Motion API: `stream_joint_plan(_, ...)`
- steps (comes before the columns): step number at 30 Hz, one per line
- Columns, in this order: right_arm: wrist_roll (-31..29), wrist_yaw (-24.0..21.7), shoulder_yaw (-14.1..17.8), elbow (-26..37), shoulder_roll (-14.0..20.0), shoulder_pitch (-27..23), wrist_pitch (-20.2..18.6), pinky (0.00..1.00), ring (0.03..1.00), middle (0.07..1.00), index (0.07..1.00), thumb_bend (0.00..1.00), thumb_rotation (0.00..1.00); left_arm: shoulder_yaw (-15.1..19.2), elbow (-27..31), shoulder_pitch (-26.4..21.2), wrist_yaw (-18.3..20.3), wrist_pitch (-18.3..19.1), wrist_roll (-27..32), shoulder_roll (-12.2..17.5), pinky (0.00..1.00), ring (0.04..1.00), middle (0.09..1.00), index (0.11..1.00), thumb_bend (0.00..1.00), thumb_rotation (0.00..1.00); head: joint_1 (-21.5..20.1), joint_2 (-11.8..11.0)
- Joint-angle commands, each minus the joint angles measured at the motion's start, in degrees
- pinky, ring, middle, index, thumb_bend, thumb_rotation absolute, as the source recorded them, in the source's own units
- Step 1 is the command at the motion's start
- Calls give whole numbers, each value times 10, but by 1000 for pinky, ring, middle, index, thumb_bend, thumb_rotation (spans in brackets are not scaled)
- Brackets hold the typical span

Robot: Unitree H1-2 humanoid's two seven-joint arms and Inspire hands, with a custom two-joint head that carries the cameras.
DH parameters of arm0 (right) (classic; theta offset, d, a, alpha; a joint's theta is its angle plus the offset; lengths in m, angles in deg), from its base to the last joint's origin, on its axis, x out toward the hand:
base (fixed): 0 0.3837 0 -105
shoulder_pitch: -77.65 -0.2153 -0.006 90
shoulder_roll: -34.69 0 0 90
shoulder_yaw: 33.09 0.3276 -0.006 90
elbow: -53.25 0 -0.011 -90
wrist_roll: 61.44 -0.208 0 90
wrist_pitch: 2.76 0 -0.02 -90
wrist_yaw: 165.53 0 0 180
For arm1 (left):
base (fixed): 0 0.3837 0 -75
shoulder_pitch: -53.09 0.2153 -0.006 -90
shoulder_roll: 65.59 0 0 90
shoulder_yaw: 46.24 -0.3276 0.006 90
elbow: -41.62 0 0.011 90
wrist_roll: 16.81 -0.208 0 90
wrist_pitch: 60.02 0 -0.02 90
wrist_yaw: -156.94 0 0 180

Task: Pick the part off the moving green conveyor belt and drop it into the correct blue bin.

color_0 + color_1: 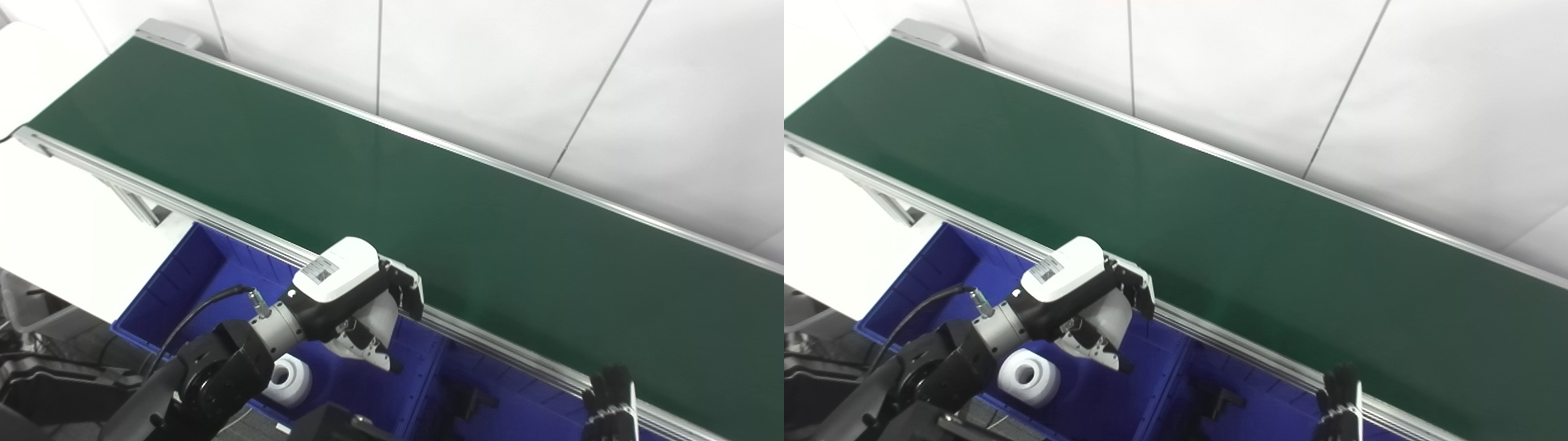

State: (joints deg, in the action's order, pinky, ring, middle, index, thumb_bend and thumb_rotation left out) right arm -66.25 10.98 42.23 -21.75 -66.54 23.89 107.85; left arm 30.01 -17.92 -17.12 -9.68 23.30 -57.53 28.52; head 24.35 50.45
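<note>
Right now the green conveyor belt (pixel 392 202) runs bare from the upper left of the frame to the lower right; no part shows anywhere on it. Along its near rail, at the bottom of the frame, sit the blue bins. The left bin (pixel 202 269) already holds a white ring-shaped part (pixel 1029 375), and the bin beside it (pixel 1268 410) holds a small dark part (pixel 1220 398).

The left hand (pixel 361 306) hangs over the left bin, just beside the belt's rail. Its fingers (pixel 409 293) are around a white part, which it still holds. The right hand (pixel 609 401) barely enters at the bottom right; only dark fingertips show above the frame edge, and I cannot tell whether it is spread or clenched.

Judging by the white ring, such a part is probably rigid, light moulded plastic with a smooth and somewhat slippery surface. It would best be pinched across its outer wall from above. The dark part is too small and dim to judge its shape or where to grasp it.
</note>
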Motion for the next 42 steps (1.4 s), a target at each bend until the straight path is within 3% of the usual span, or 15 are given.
stream_joint_plan(1,-13,-12,-1,4,0,-1,10,1000,1000,1000,1000,726,997,9,-4,7,-12,-22,-12,16,392,453,514,460,502,0,-4,0)
stream_joint_plan(10,-11,-16,2,1,-4,-2,3,1000,1000,1000,1000,731,957,31,-57,35,4,-14,-9,55,386,444,522,472,501,0,-2,-7)
stream_joint_plan(15,-14,-21,-1,3,-2,-7,-5,1000,1000,1000,1000,742,948,39,-68,39,9,-6,-23,59,367,420,518,480,501,0,-3,-9)
stream_joint_plan(19,-15,-23,0,4,-1,-8,-9,1000,1000,1000,1000,750,936,32,-54,37,68,57,-68,56,400,430,526,485,502,0,-6,-11)
stream_joint_plan(20,-14,-23,0,5,-2,-8,-10,1000,1000,1000,1000,753,933,27,-48,33,93,73,-91,58,448,485,567,516,591,13,-10,-11)
stream_joint_plan(21,-12,-23,0,5,-2,-8,-11,1000,1000,1000,1000,755,933,23,-43,29,111,84,-107,60,551,622,667,603,832,51,-10,-11)
stream_joint_plan(22,-12,-22,1,5,-3,-7,-10,1000,1000,1000,1000,755,933,19,-37,26,132,93,-129,64,561,635,677,611,856,55,-14,-11)
stream_joint_plan(24,-11,-22,2,4,-5,-7,-6,1000,1000,1000,1000,753,924,13,-28,21,162,102,-156,69,719,766,780,700,970,227,-17,-12)
stream_joint_plan(27,-6,-20,3,2,-6,-6,-3,1000,1000,1000,1000,764,919,15,-17,21,180,107,-170,68,802,826,835,754,999,330,-20,-13)
stream_joint_plan(30,-2,-21,3,1,-6,-6,0,999,1000,1000,1000,776,920,22,-12,27,166,98,-172,64,783,816,839,769,1000,394,-21,-14)
stream_joint_plan(35,-1,-23,-2,3,-9,-3,-5,1000,1000,1000,1000,782,915,39,-10,41,119,76,-137,57,732,781,814,761,1000,377,-35,-16)
stream_joint_plan(37,-5,-25,-5,1,-11,-4,-4,1000,1000,1000,1000,780,905,52,-8,51,81,60,-91,45,688,749,788,740,1000,334,-46,-17)
stream_joint_plan(40,-6,-27,-11,-1,-15,-4,-4,995,1000,1000,1000,749,878,68,21,69,56,57,-14,18,618,714,771,716,1000,287,-74,-15)
stream_joint_plan(42,-4,-26,-15,-1,-18,-3,-2,987,1000,1000,1000,744,871,68,47,87,38,50,30,-8,603,706,781,731,969,386,-96,-14)
